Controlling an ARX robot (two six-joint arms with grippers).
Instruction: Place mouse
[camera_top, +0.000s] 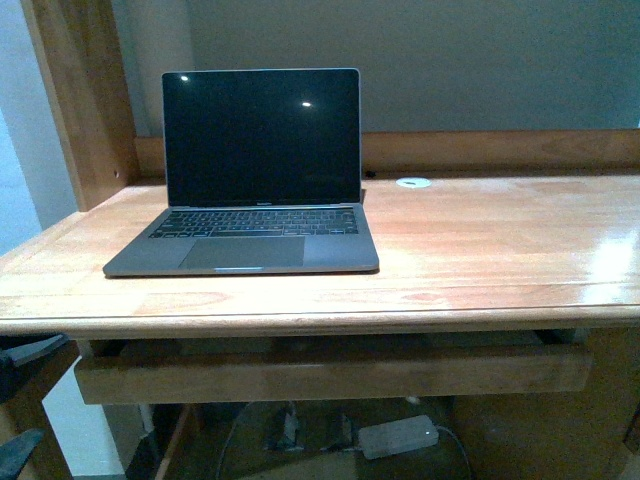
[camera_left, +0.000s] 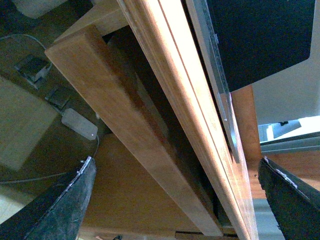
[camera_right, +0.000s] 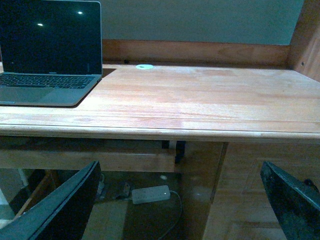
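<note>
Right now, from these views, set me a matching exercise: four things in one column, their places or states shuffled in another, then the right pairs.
Things:
1. laptop
2. power brick
3. white round disc
4. right gripper

Places or states:
A. on the floor under the desk
B. open, holding nothing
C. lid up, screen dark, on the desk's left part
D. flat at the back of the desktop

Pairs: 1-C, 2-A, 3-D, 4-B

Legible markings: none.
The laptop (camera_top: 260, 170) carries a small pale marking on the bezel strip below its screen, visible in the front and right wrist views, but it is too small and blurred to read. The key legends on its keyboard (camera_top: 255, 222) cannot be read either.
</note>
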